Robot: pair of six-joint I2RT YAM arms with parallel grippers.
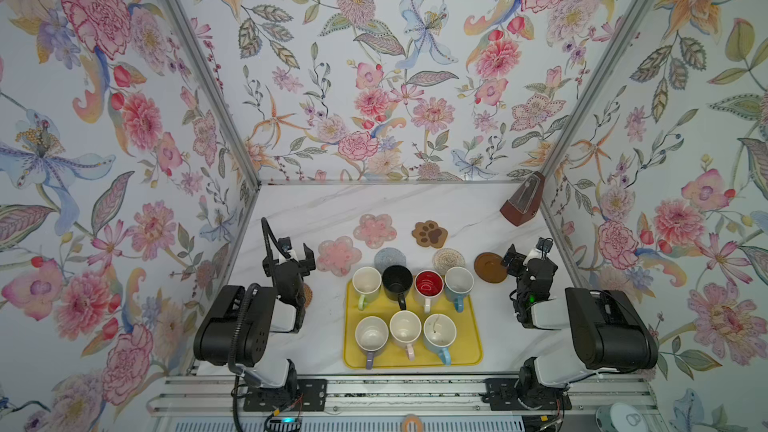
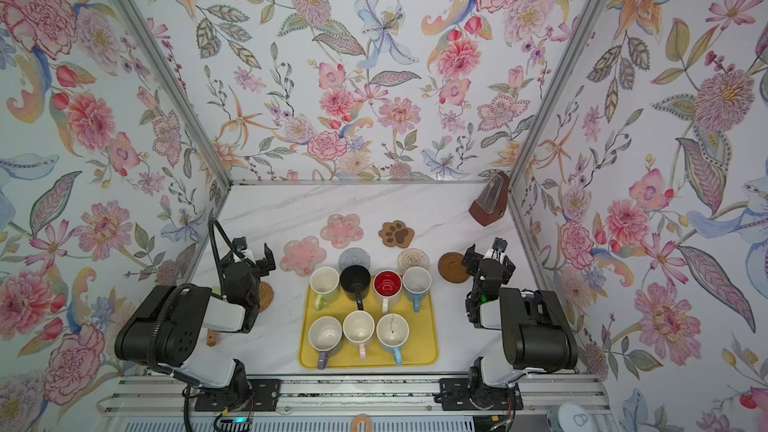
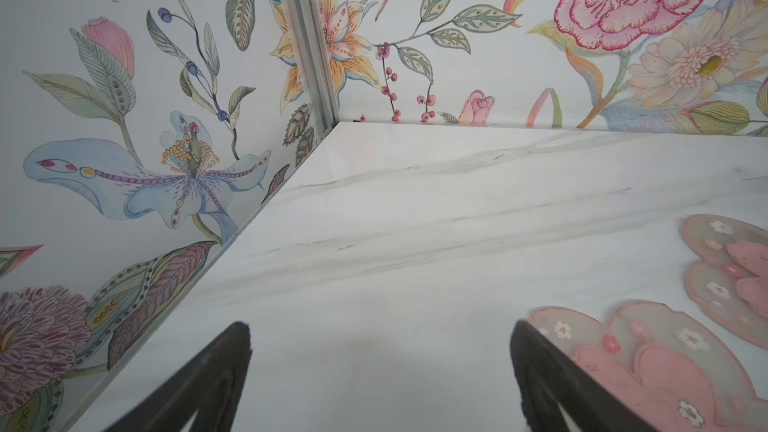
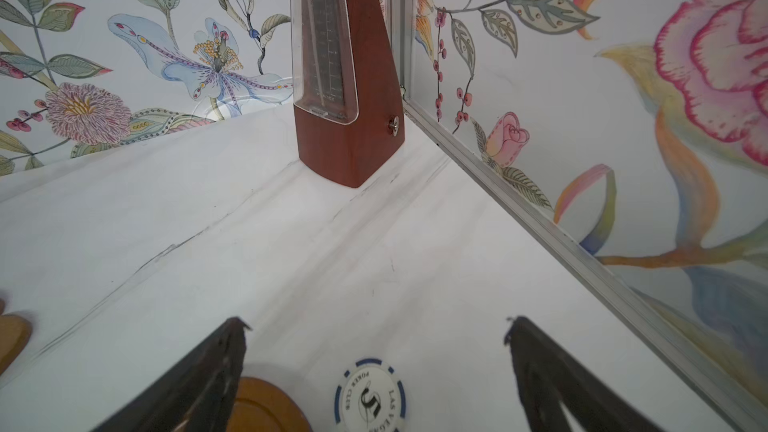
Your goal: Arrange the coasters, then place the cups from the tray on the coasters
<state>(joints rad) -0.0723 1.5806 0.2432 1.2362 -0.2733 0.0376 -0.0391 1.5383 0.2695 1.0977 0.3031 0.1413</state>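
Seven cups (image 1: 398, 280), all on the yellow tray (image 1: 468, 328): four in the back row, three in front. Seven coasters (image 1: 375, 230) on the table (image 1: 374, 201) beyond and beside the tray, none bearing a cup. Left gripper (image 3: 380, 338) and right gripper (image 4: 376, 334) both spread wide, holding nothing.

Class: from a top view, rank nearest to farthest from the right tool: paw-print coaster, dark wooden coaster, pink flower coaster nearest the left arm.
1. Dark wooden coaster, just beside the right tool.
2. Paw-print coaster, mid-table, farther back.
3. Pink flower coaster, across the table by the left arm.
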